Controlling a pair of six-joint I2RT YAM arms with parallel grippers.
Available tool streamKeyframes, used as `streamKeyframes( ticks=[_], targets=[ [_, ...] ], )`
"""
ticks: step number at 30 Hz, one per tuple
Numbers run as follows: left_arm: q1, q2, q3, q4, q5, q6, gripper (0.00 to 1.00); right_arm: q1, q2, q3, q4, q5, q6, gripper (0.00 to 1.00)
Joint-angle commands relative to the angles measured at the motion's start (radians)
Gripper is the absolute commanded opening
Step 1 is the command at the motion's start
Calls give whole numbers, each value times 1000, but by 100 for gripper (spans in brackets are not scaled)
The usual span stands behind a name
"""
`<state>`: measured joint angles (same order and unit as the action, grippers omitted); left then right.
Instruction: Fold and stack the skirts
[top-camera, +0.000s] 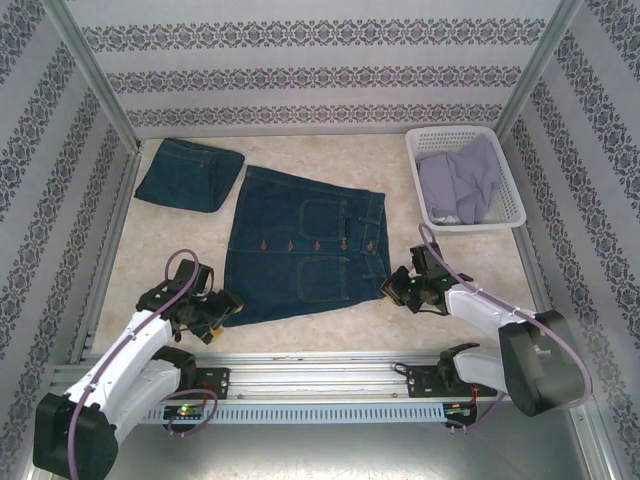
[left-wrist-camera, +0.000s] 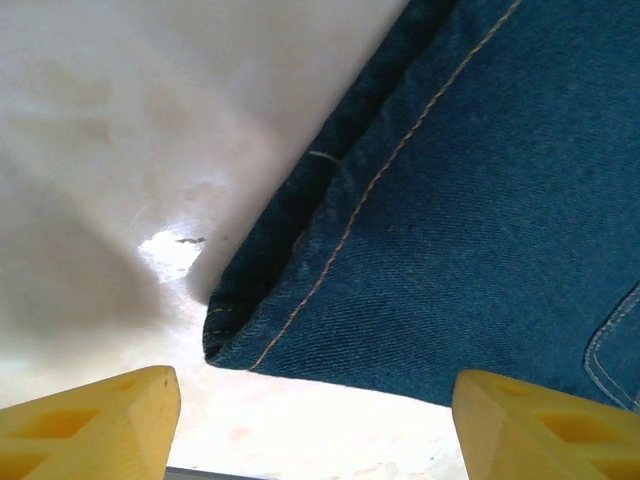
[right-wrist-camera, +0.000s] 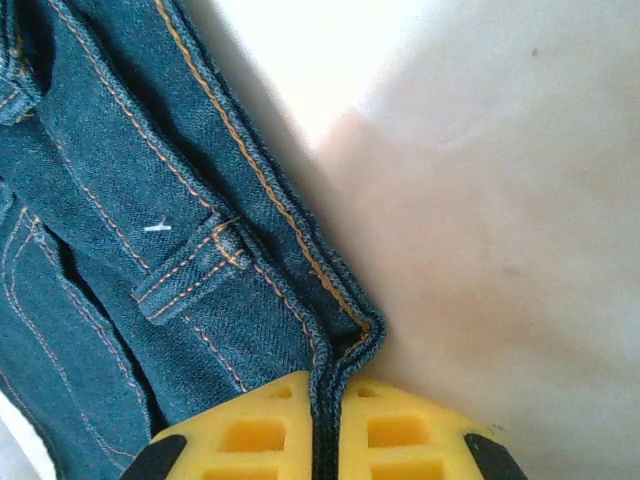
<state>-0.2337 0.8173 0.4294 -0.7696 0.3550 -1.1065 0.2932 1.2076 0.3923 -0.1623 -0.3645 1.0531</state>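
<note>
A dark blue denim skirt (top-camera: 300, 250) with pockets and buttons lies spread flat mid-table. My right gripper (top-camera: 392, 287) is shut on its near right waistband corner (right-wrist-camera: 345, 335), the denim pinched between the yellow fingers (right-wrist-camera: 260, 425). My left gripper (top-camera: 228, 305) stands open at the skirt's near left hem corner (left-wrist-camera: 230, 345), its yellow fingertips (left-wrist-camera: 90, 420) wide apart and off the cloth. A second denim skirt (top-camera: 190, 172) lies folded at the back left. A lavender-grey skirt (top-camera: 462, 180) sits bunched in the basket.
A white lattice basket (top-camera: 500, 150) stands at the back right corner. Patterned walls close in the table on three sides. A metal rail (top-camera: 320, 385) runs along the near edge by the arm bases.
</note>
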Motion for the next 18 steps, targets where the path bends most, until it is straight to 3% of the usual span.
streamKeyframes(
  ticks=[1,6,11,15,18],
  targets=[
    [0,7,-25,19,28,-37,68,35,-25,1,-135,112,48,10],
    [1,35,-46,51,22,-38,62,34,-68,1,-177,181,54,6],
    [1,60,-34,79,-115,4,57,32,-64,-25,-153,164,56,6],
    [-4,117,-58,251,-13,-35,49,32,-78,-41,-137,163,72,6],
    [-10,124,-58,241,34,-41,42,31,-91,-40,-144,173,71,6]
  ],
)
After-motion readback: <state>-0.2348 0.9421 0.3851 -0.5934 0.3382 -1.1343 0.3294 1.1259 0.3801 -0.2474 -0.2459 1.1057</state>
